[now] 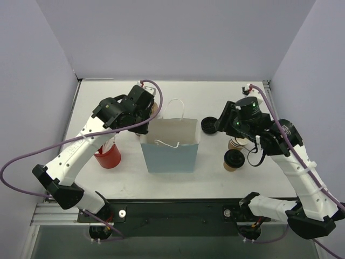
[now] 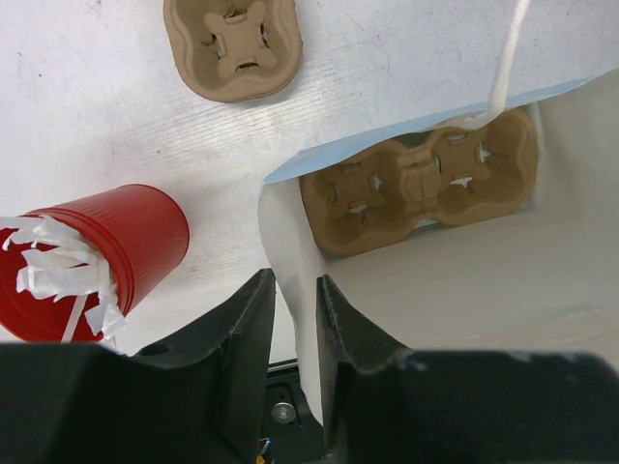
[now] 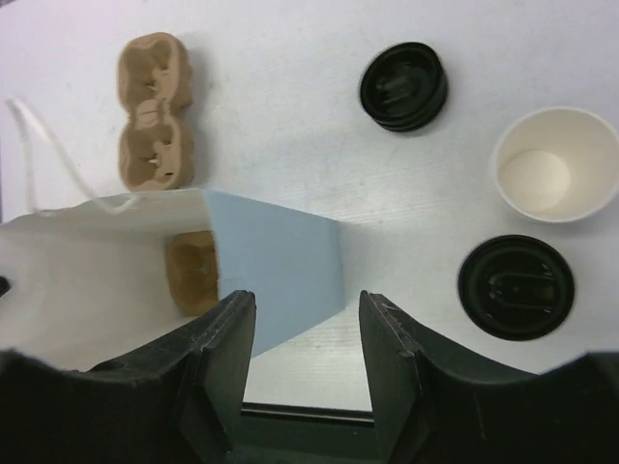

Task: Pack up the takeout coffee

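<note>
Cups stand outside the light blue paper bag, which stands open at the middle of the table. The red cup is upright just left of the bag, beside the left arm. The lidded brown cup is upright right of the bag, beside the right arm. An unlidded cup stands just beyond it, and a loose black lid lies farther back.

The left gripper straddles the bag's left wall, 1 finger inside and 1 outside, with a narrow gap. I cannot tell whether it pinches the paper. The red cup lies to its left and nearer.

The right gripper hangs to the right of the bag, fingers released and spread, grasping nothing. The lidded cup lies to its right and nearer.

A 2-hole pulp cup tray lies flat on the bag's floor. By my judgement each cup must go over the rim and straight down, and the right arm is nearer the lidded cup.
</note>
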Controlling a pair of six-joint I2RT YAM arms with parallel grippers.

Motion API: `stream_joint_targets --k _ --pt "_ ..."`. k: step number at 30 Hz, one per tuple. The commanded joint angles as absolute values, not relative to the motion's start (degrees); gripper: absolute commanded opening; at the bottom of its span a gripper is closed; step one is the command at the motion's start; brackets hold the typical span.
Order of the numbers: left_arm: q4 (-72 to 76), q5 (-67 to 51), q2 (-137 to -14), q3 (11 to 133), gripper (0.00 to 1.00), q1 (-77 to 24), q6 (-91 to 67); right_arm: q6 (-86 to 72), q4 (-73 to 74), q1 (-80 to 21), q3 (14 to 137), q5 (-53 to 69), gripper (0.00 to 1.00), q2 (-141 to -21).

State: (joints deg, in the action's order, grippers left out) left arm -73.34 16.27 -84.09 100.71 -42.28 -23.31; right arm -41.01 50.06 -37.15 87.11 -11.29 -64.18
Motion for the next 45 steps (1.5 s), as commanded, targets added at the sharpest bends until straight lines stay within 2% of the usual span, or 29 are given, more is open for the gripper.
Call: stream_joint_targets --k 1,3,4,5,7,11,14,19,28,36,45 --pt "-70.0 16.0 -84.5 99.9 0.3 -42.1 -22.3 -34.4 54.8 -26.1 85.2 -6.2 0.48 -64.6" --pt "-69.9 15.5 -84.0 99.8 0.25 -42.1 -22.3 -33.5 55.7 -22.9 83.7 -5.4 0.52 -65.0" --pt "-69.9 15.4 -83.9 99.8 0.18 -42.1 -22.5 -33.3 55.8 -22.1 83.0 -5.4 0.53 -65.0" --pt "-69.9 15.3 -83.6 99.7 0.06 -42.1 -22.5 -33.4 55.8 -21.4 82.4 -5.4 0.57 -65.0" --pt "-69.2 14.9 -83.1 99.3 0.0 -42.1 -21.8 -35.1 56.4 -18.8 79.3 -5.4 0.63 -65.3" --pt "-67.9 14.5 -80.8 98.1 0.0 -42.1 -20.9 -37.6 56.3 -16.8 73.9 -6.4 0.73 -65.3" --pt "-66.1 14.3 -78.5 96.9 0.0 -42.1 -20.5 -39.0 56.2 -16.6 71.2 -7.5 0.76 -66.2" --pt "-62.1 14.5 -75.0 95.3 0.0 -42.1 -20.2 -40.0 55.1 -16.3 66.2 -9.8 0.78 -66.6" --pt "-51.0 8.4 -66.2 85.1 0.0 -42.1 -18.1 -39.1 53.5 -16.1 60.6 -12.4 0.84 -68.0" --pt "-43.2 3.2 -61.0 77.1 0.0 -42.1 -17.6 -33.7 48.3 -15.0 57.0 -8.8 0.86 -68.0" --pt "-41.4 2.9 -58.9 75.8 0.0 -42.1 -17.4 -30.9 45.5 -13.8 53.9 -7.6 0.88 -67.8"
